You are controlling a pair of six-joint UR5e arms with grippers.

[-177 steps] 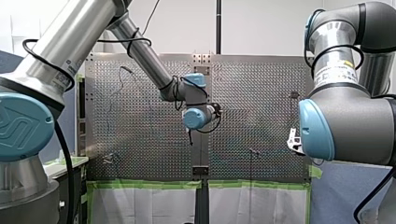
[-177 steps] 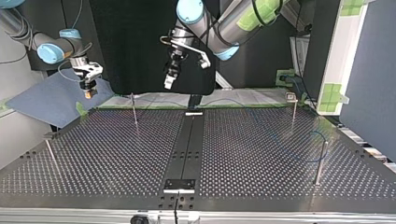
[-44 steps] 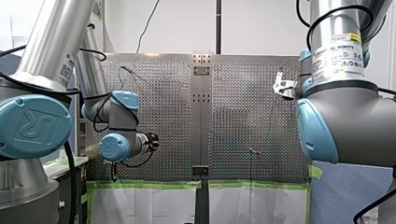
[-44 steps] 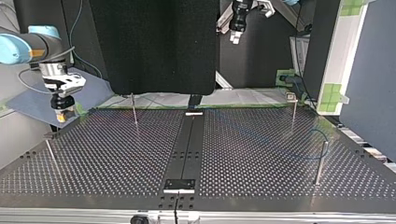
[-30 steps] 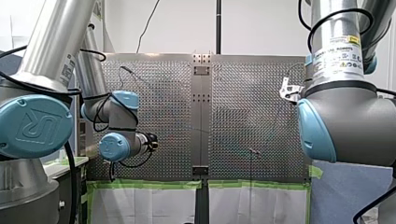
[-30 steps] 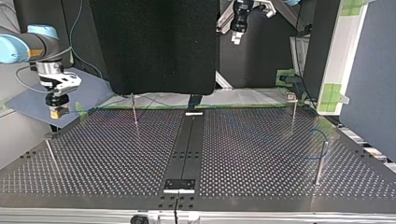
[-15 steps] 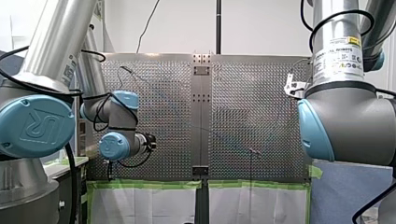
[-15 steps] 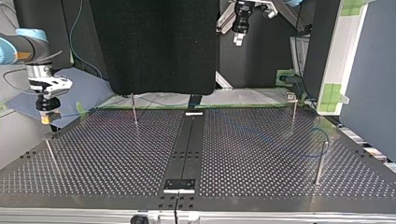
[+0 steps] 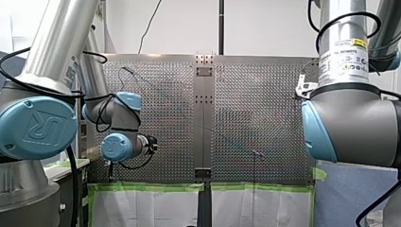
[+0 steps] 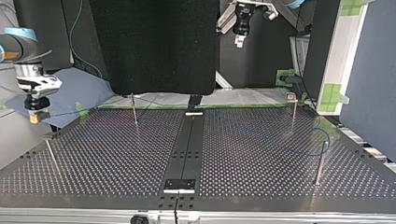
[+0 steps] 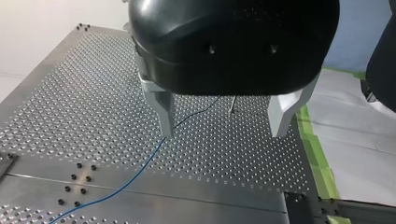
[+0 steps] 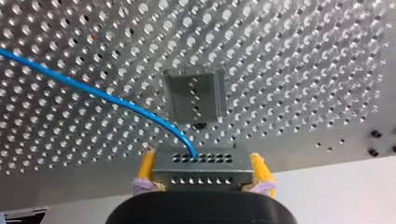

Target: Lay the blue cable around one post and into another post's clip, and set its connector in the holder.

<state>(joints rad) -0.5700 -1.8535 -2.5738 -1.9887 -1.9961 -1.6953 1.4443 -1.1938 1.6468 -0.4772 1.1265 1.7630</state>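
My right gripper point(image 12: 201, 173), with yellow pads, is shut on a perforated metal connector point(image 12: 198, 159). The blue cable point(image 12: 93, 92) leaves the connector and runs off over the perforated table. A square metal holder point(image 12: 194, 95) sits on the table just ahead of the connector, apart from it. In the top view my right gripper point(image 10: 33, 115) hangs above the table's far left corner. There the cable point(image 10: 322, 140) loops around a post point(image 10: 320, 161) at the right. My left gripper point(image 11: 223, 122) is open and empty, high over the table, with the cable point(image 11: 140, 169) lying below it.
Thin posts stand at the top view's far left point(image 10: 134, 109), far right point(image 10: 293, 109) and near left point(image 10: 51, 156). A dark strip point(image 10: 187, 149) runs down the table's middle. Green tape point(image 11: 322, 168) lines the table's edge. A black screen point(image 10: 154, 46) stands behind the table.
My right gripper has carried the connector toward the top view's left and a little lower, trailing the cable. My left gripper has stayed open and nearly still.
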